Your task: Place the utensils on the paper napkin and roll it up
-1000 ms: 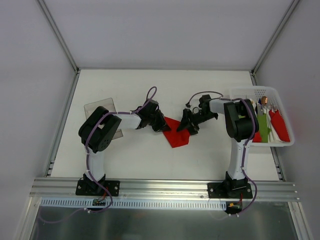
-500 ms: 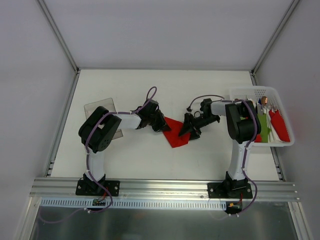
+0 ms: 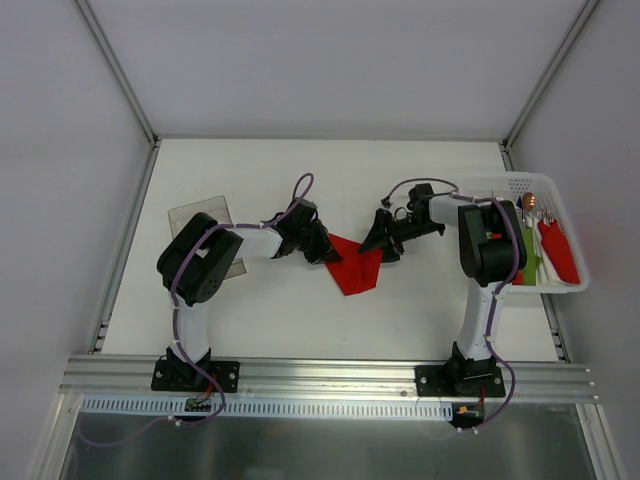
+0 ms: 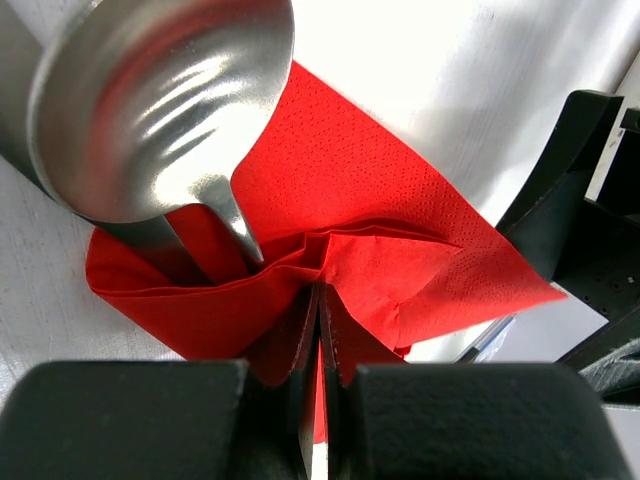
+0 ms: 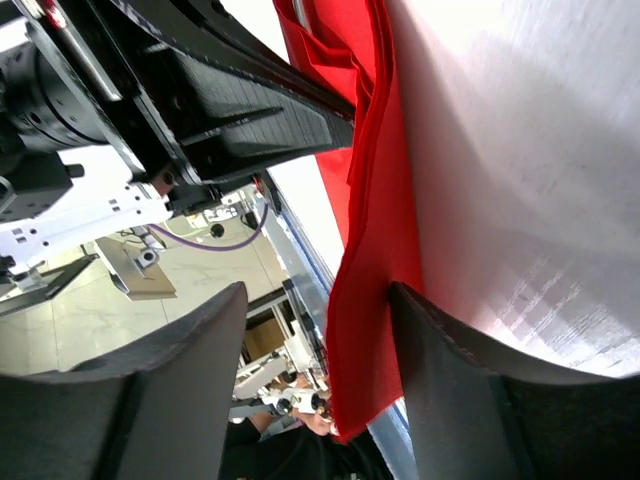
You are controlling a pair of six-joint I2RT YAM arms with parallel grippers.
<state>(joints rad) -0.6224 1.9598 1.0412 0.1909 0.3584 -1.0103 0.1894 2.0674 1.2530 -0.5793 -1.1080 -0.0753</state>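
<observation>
On the counter [image 3: 300, 180], the left jaws are clamped on the red paper napkin [image 4: 380, 180], beside a silver spoon [image 4: 150, 100]. The right jaws are held apart, astride the napkin's edge.

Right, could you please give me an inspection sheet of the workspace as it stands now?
Surface: white table, no spills seen.
Job's things: red napkin lies mid-table, partly folded; a silver spoon lies with its bowl at the napkin's edge and its neck running under a fold. Other utensils: more in the white basket.
Clutter: clear tray at the left; white basket at the right, holding rolled bundles.
Grippers: left hand shut on a napkin fold; right hand open, one finger on each side of the napkin's edge.
Cables: purple cables loop along both arms, clear of the napkin.
Surroundings: white walls on three sides.
</observation>
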